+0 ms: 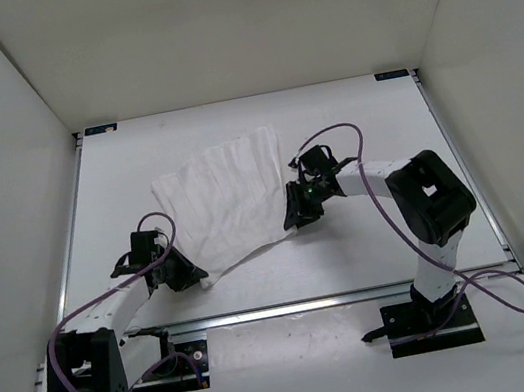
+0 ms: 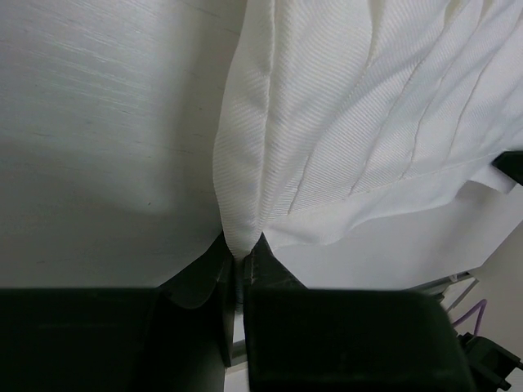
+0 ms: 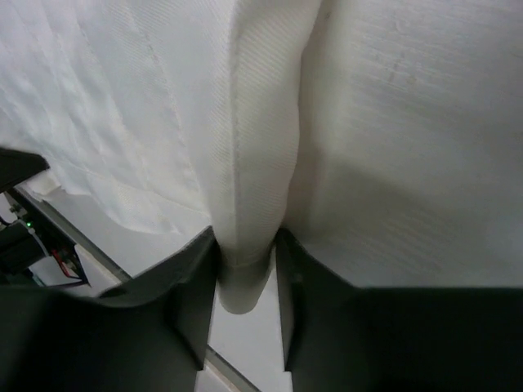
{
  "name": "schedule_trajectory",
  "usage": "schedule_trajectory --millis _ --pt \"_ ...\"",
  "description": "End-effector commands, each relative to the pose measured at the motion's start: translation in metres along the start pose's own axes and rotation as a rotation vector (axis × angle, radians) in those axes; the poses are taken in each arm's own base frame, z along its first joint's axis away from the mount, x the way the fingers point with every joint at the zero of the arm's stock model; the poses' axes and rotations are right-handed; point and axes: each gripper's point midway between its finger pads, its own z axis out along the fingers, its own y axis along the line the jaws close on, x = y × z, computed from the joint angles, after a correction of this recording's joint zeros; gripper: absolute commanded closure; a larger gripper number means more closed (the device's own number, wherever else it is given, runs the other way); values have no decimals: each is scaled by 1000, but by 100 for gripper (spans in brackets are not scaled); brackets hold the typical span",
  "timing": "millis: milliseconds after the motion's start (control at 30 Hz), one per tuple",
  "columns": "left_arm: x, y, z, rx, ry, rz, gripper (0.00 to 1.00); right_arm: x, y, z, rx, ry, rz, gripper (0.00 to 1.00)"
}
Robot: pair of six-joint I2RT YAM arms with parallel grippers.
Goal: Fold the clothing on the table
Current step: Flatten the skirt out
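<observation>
A: What is the cloth like?

B: The garment [image 1: 228,202] is thin, soft and white. Up close the weave is finely ribbed, and long pleat-like ridges fan out slightly across it. It lies mostly flat on the matte white bench [image 1: 350,119], with uneven, slightly rumpled edges.

A: Where is it, going by the silver rail [image 1: 341,298]?

B: Beyond the rail, about mid-bench and a little left of the rail's middle. Its long axis runs slantwise, from the left corner nearest the rail away to the far right corner. The ridges run roughly from the far edge towards the rail-side hem.

A: The left fingers [image 2: 274,273]?

B: Black and almost closed, pinching a narrow folded point of fabric at the corner nearest the rail. The cloth rises out of them in a creased ridge.

A: And the right fingers [image 3: 302,278]?

B: Wider apart, but a rolled fold of the hem fills the gap and presses both inner faces, so they have hold of it. They are at the other end of the rail-side hem, slightly farther from the rail.

A: Is the hem between them lifted?

B: I cannot tell.
</observation>
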Motion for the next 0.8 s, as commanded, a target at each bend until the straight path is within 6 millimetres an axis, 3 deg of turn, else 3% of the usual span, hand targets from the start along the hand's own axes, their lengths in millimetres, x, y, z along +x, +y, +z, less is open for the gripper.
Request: schedule_trajectory --millis 0,100,200,300,433,533,567,633,667,700,767 --pt "3 6 0 -5 3 -17 100 9 -10 12 34 30 12 75" --pt "0 3 -1 3 -10 -11 100 11 -15 13 53 40 26 100" --pt "-9 -9 -5 47 -33 17 100 2 -16 0 82 10 26 100" --pt "-20 -27 -14 84 -46 65 100 -25 -20 -28 112 -69 9 100" --pt "-45 -56 -32 117 -110 215 100 -69 -8 -93 92 -258 -81 100" --pt "-83 -105 -55 164 -222 383 100 -96 10 -140 125 -449 -218 100" --pt "-89 -108 -52 144 -230 427 100 -106 13 -154 150 -509 -235 100" --pt "-102 -138 -55 165 -247 502 100 -110 6 -162 153 -529 -243 100" --pt "-102 -129 -43 113 -196 464 100 -111 -2 -159 137 -506 -215 100" --pt "-102 -137 -35 116 -155 458 100 -111 3 -161 103 -496 -229 100" --pt "-96 -139 -22 137 -97 401 100 -100 -14 -145 116 -433 -198 100"
